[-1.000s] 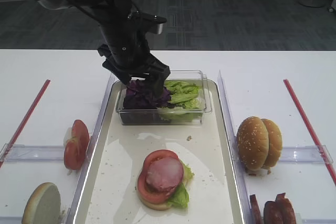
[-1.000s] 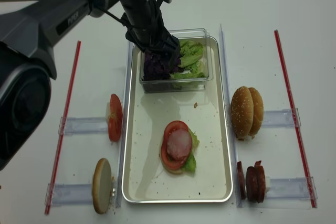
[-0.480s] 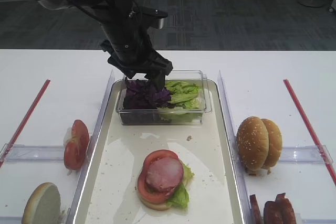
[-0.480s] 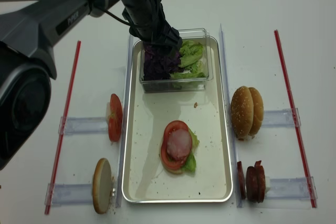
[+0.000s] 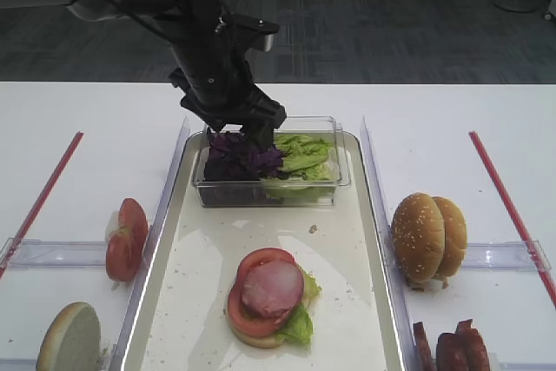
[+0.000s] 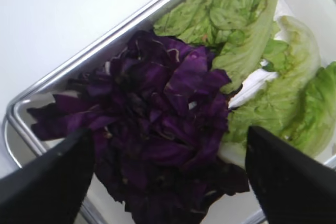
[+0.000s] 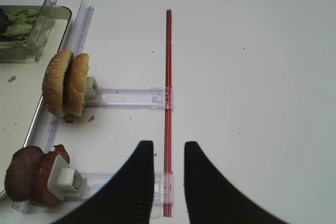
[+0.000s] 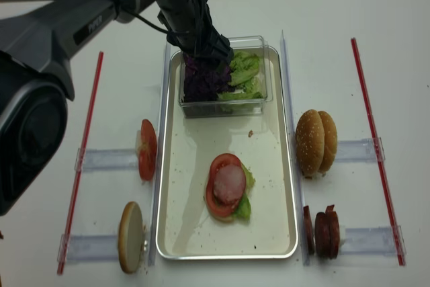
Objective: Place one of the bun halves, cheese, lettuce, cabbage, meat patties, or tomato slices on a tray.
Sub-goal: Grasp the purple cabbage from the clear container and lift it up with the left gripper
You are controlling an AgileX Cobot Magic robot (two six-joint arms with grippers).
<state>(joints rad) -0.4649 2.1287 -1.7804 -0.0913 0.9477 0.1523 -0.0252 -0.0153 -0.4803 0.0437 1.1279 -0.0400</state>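
- The left gripper (image 6: 168, 182) hangs just over the clear plastic box (image 5: 339, 182) at the far end of the tray, jaws spread wide. In the left wrist view the two black fingers (image 6: 44, 182) stand on either side of the dark purple crinkled cabbage clump (image 6: 157, 129). Nothing sits between them that looks pinched, so I judge it open and empty, poised above the leaves.
- The cabbage lies in the left half of the box, touching the light green frilly lettuce leaves (image 5: 302, 154) on its right.
- The right gripper (image 7: 168, 177) hovers over bare white counter (image 7: 252, 77) beside a red strip (image 7: 168, 77), jaws a little apart, holding nothing.
- On the long cream tray with its shiny metal rim (image 5: 373, 241) a stack already stands at the near end: pale bun half at the bottom, lettuce, a red tomato slice (image 5: 252, 267) and a round pink meat slice (image 5: 274, 288) on top.
- Left to do, as I read it: close on the cabbage, lift it and set it on the tray.
- Still on their holders off the tray: tomato slices (image 5: 126, 236) on the left, sesame bun halves (image 5: 427, 236) on the right, dark patties (image 5: 452, 349) near right.
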